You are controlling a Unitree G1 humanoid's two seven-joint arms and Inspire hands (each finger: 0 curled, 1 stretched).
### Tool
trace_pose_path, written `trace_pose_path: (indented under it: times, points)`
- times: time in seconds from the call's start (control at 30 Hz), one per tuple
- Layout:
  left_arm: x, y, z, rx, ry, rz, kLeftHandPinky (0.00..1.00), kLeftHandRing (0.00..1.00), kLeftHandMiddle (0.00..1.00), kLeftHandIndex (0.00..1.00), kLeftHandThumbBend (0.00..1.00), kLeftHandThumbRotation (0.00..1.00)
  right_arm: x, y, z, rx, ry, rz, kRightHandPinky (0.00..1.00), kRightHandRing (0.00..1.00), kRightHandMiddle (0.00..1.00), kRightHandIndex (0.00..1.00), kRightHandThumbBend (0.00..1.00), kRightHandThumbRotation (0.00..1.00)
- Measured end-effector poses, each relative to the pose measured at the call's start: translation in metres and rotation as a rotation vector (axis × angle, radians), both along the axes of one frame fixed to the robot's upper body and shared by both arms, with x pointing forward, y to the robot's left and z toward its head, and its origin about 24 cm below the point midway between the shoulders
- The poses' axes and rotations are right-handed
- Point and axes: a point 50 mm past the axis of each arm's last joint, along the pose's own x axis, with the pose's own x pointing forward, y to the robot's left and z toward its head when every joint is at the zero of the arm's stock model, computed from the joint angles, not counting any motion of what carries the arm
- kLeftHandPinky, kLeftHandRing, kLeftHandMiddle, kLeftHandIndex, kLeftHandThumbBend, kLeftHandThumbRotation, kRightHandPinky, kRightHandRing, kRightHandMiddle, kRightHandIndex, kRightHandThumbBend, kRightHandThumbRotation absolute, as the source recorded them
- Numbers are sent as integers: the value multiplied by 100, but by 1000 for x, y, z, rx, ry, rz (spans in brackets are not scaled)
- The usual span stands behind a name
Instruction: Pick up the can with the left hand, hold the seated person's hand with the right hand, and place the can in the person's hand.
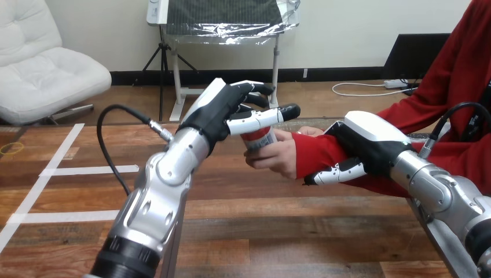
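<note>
Can (259, 141): red and white, upright, held above the bench (278, 231), between the left hand (223, 113) and the person's hand (281, 155), touching both.
Left hand: thumb lies across the can's upper front, fingers (255, 90) open above it; letting go of the can.
Person's hand: reaches in from the view's right, red sleeve (315, 153), cupped round the can's lower part.
Right hand (370, 145): set over the person's wrist, fingers (339, 172) curled beneath the sleeve, clasping it.
Bench: wooden, below both hands.
</note>
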Motion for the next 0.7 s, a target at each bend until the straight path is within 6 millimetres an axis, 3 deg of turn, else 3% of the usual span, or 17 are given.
trace_pose_path:
  times: [0.37, 0.7]
  points:
    - [-1, 5, -4, 6, -2, 26, 83, 97, 98, 97, 100, 83, 0, 0, 0, -1, 3, 1, 31, 30, 33, 33, 77, 46]
    - [-4, 11, -6, -7, -4, 53, 87, 100, 100, 99, 100, 87, 0, 0, 0, 6, 9, 0, 32, 33, 37, 36, 78, 47]
